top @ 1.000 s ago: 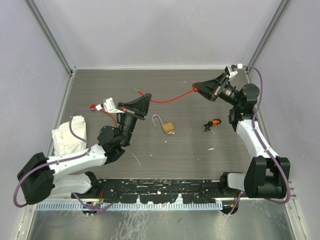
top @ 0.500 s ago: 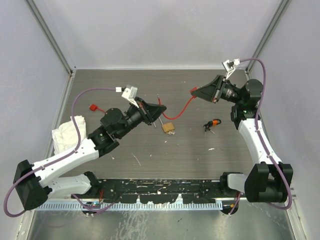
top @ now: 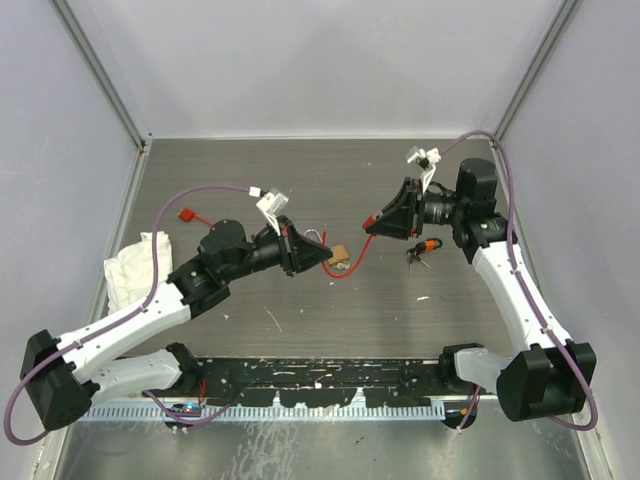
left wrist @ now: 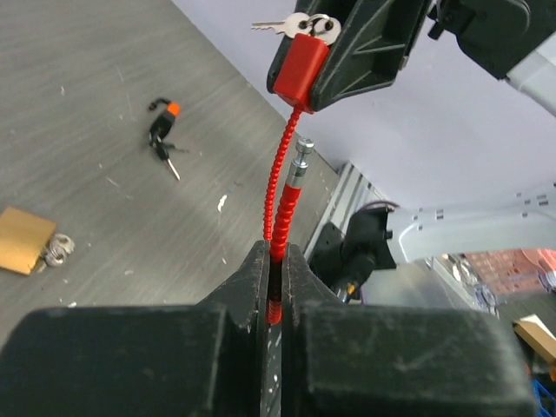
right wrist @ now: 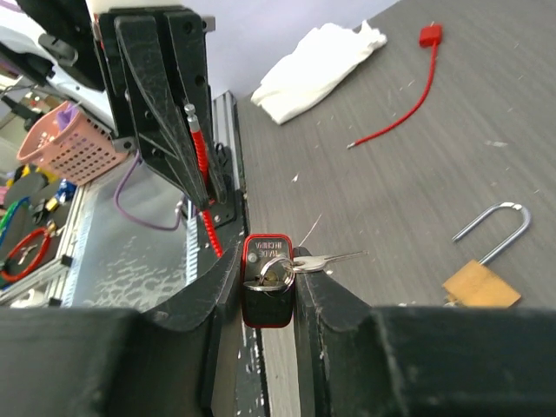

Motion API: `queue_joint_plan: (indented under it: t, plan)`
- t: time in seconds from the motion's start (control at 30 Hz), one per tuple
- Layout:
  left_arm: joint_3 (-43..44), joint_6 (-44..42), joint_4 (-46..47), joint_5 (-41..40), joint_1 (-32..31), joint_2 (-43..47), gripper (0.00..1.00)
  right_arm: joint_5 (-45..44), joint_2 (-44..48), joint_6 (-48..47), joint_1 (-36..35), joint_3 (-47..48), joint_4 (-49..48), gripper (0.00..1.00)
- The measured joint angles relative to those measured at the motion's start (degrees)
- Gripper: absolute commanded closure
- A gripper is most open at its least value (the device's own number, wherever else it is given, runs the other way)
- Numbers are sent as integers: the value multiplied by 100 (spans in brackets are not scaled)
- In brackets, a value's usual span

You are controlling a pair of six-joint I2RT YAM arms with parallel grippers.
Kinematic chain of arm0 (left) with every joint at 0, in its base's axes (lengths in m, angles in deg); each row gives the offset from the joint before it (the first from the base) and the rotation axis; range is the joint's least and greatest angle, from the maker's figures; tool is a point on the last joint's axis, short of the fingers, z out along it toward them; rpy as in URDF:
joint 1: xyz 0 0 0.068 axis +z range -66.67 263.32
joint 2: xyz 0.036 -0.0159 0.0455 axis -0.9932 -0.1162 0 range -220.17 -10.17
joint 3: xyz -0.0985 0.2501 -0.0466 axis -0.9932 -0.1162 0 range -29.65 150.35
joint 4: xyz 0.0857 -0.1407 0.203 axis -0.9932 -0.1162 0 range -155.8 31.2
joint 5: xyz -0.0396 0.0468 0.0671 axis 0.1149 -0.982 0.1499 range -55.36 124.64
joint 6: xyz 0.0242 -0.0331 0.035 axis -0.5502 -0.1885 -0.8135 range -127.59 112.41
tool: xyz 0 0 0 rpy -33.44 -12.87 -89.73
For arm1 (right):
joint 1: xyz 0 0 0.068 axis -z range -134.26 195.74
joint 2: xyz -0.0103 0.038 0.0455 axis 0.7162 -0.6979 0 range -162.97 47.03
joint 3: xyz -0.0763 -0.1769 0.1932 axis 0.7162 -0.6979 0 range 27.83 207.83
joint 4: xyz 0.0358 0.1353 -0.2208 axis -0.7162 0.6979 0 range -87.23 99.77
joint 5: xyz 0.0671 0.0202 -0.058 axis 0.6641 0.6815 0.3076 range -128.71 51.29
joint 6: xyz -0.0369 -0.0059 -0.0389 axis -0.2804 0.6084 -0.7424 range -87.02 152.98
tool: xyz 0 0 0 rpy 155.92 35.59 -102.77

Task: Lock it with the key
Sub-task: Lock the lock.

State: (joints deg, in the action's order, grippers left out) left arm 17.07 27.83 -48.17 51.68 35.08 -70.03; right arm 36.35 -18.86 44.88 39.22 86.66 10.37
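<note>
**Keys lie on the worktop while both arms hold a red cable lock**

The small bunch of keys (top: 416,257), dark-headed with thin silver blades, lies flat on the grey worktop (top: 220,170). It is just below the right arm's wrist, beside an orange-and-black fob (top: 431,244), and neither pincer touches it.

Above and to its left, the right pincer (top: 375,222) is clamped on a red lock body (right wrist: 267,282). A separate pair of silver keys (right wrist: 300,261) on a ring hangs at the top of that body.

A red cable (top: 350,262) sags from the lock body to the left pincer (top: 322,255), whose jaws are closed tight on it. In the left wrist view a metal pin tip (left wrist: 301,155) shows just beside the cable.

A brass padlock (top: 339,255) with its shackle swung open rests on the worktop, close to the left pincer's tip.

Farther left lie a second red cable lock (top: 185,213) and a crumpled white cloth (top: 130,272) near the worktop's edge, both well apart from the keys.
</note>
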Motion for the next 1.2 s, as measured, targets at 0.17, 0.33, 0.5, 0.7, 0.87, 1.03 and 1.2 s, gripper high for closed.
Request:
queue_joint_plan:
  t: [0.17, 0.33, 0.5, 0.7, 0.87, 1.03, 1.2]
  plan:
    - [-295, 103, -66, 299, 0, 120, 100, 195, -11, -564, -96, -358, 452, 99]
    - [-345, 155, -55, 608, 0, -76, 100, 269, -33, -752, -297, -409, 535, 99]
    - [-345, 166, -85, 898, 0, -450, 100, 323, -227, -599, -420, -437, 393, 99]
    - [-258, 166, -151, 1147, 0, -673, 100, 413, -251, 118, -496, -754, -317, 99]
    - [-31, 164, -144, 1434, 0, -927, 100, 496, -251, 463, -544, -765, -645, 99]
    - [101, 177, -122, 1692, 0, -1167, 100, 575, -251, 710, -553, -767, -866, 99]
    - [120, 251, -109, 1825, 0, -1270, 100, 608, -251, 800, -597, -776, -938, 99]
